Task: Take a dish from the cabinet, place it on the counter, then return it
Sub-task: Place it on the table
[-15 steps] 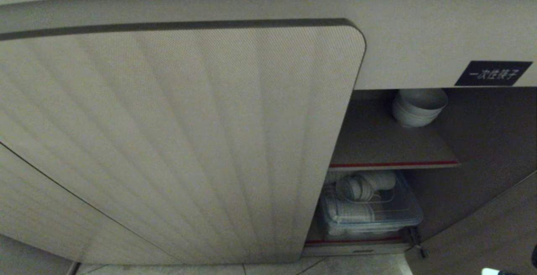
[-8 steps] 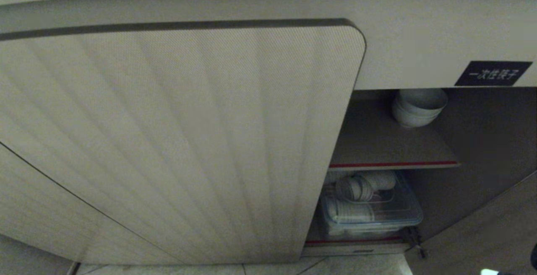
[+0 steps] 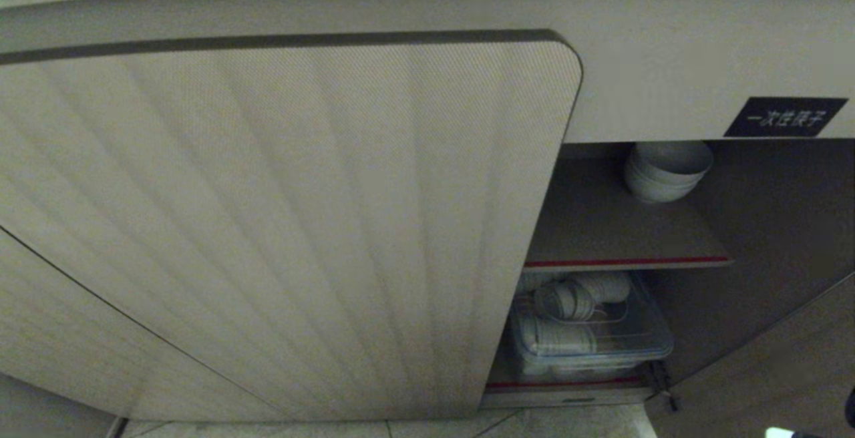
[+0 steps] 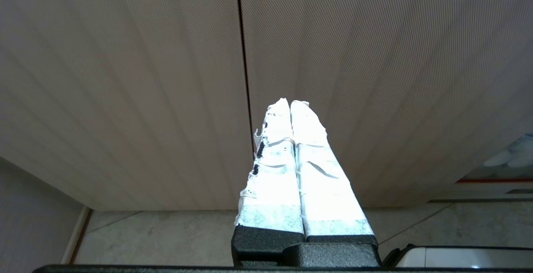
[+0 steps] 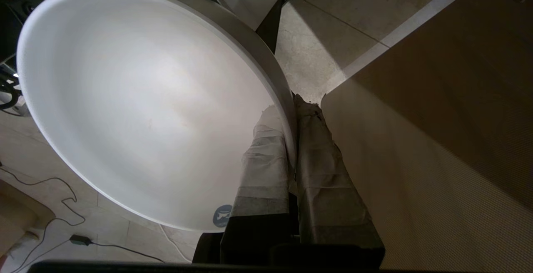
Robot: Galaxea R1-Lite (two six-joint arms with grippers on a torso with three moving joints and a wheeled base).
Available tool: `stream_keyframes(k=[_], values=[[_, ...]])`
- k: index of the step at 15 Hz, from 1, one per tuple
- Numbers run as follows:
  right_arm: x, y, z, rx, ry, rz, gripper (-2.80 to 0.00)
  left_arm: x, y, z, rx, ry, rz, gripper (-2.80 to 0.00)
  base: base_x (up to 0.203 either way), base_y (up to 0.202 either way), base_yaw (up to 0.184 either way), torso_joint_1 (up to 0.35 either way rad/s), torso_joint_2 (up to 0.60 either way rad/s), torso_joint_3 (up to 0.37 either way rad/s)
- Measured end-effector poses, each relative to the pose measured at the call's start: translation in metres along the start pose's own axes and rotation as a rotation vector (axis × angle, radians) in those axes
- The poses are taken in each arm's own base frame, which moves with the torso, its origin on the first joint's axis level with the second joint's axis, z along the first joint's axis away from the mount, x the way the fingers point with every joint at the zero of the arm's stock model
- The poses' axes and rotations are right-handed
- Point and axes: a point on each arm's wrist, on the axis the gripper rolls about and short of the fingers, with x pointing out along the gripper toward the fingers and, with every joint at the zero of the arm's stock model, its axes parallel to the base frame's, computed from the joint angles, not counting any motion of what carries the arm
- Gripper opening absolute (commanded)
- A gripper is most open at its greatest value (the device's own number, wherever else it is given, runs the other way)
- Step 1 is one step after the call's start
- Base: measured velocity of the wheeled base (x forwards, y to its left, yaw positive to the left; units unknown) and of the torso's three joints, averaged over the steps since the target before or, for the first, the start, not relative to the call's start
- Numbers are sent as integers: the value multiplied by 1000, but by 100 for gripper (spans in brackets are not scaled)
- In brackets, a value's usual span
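Note:
The dish (image 5: pixel 145 98), a plain white deep bowl, fills much of the right wrist view. My right gripper (image 5: pixel 291 106) is shut on its rim, one finger inside and one outside, beside the edge of an open ribbed door (image 5: pixel 416 169). In the head view neither this bowl nor the gripper shows. The cabinet (image 3: pixel 300 224) has beige ribbed doors, and its right compartment stands open with a brown red-edged shelf (image 3: pixel 621 241). A stack of white bowls (image 3: pixel 668 171) sits at the back of that shelf. My left gripper (image 4: pixel 290 102) is shut and empty, parked before the closed doors. The counter's top is out of view.
A black label with white characters (image 3: pixel 785 116) is above the opening. Below the shelf a clear plastic bin (image 3: pixel 601 344) holds more white bowls. The open door (image 3: pixel 768 371) swings out at the lower right. Cables (image 5: pixel 62 206) lie on the tiled floor.

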Motion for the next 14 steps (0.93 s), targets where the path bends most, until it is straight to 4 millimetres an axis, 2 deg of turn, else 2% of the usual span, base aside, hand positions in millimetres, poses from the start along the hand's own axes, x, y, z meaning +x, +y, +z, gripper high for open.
stream_keyframes(k=[4,8,14], values=[[0,0,0,-17,-1,1,-280,0,0,0,0,0,0,-280,0,0,0,4,-5,-7],[0,0,0,-17,0,1,-280,0,0,0,1,2,0,-280,0,0,0,53,-208,-239],[0,0,0,-18,0,0,-280,0,0,0,0,2,0,-280,0,0,0,180,-497,-283]])
